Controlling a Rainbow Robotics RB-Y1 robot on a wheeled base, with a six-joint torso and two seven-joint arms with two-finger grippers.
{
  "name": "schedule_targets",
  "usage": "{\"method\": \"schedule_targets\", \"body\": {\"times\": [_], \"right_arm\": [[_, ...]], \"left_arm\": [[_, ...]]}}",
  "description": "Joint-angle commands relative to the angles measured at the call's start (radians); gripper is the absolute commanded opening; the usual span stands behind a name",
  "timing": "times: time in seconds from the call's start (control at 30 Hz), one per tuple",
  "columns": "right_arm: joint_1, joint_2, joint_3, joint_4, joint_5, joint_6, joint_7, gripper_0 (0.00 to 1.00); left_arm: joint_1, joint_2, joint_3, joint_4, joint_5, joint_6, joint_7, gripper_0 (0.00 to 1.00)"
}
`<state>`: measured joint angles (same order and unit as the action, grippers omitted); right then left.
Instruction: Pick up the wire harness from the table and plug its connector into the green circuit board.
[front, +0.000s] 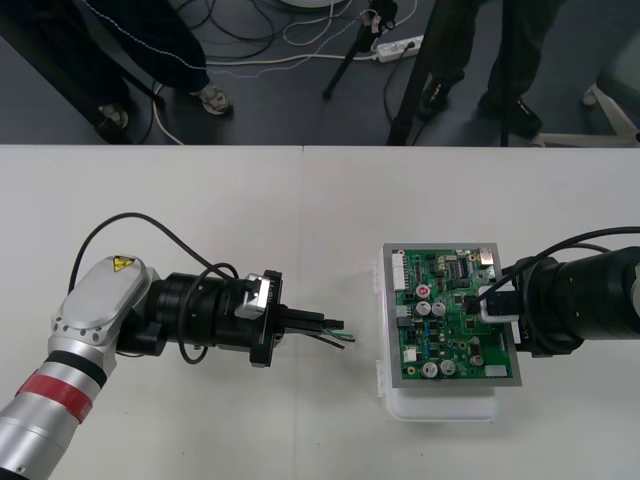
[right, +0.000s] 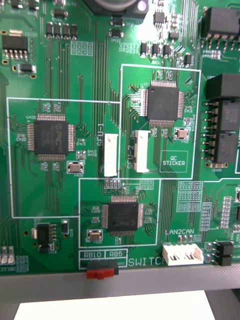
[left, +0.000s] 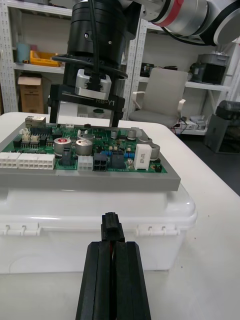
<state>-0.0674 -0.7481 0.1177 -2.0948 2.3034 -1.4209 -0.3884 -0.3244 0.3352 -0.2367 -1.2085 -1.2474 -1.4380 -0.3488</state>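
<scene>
The left claw (front: 322, 325) (left: 114, 245) is pressed together on the wire harness (front: 338, 332), lying level over the surface (front: 250, 220) left of the green circuit board (front: 450, 320) (left: 100, 150) and clear of it. The small black plug (left: 112, 227) juts from the claw's tip toward the white base (left: 100, 220), with thin green and black wire ends showing beside it. The right claw (front: 478, 300) (left: 86, 124) stands over the board's right part, spread and pinching nothing.
</scene>
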Motion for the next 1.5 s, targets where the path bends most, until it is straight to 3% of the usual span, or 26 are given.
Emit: {"method": "schedule_targets", "body": {"times": [0.03, 1.5], "right_arm": [[-0.026, 0.020, 0.014, -0.025, 0.001, -0.003, 0.048, 1.00], [-0.025, 0.029, 0.014, -0.025, 0.005, -0.006, 0.057, 1.00]], "left_arm": [[-0.035, -0.051, 0.023, -0.008, -0.004, -0.042, -0.033, 0.00], [-0.051, -0.136, 0.014, -0.006, -0.098, 0.073, -0.018, 0.00]]}}
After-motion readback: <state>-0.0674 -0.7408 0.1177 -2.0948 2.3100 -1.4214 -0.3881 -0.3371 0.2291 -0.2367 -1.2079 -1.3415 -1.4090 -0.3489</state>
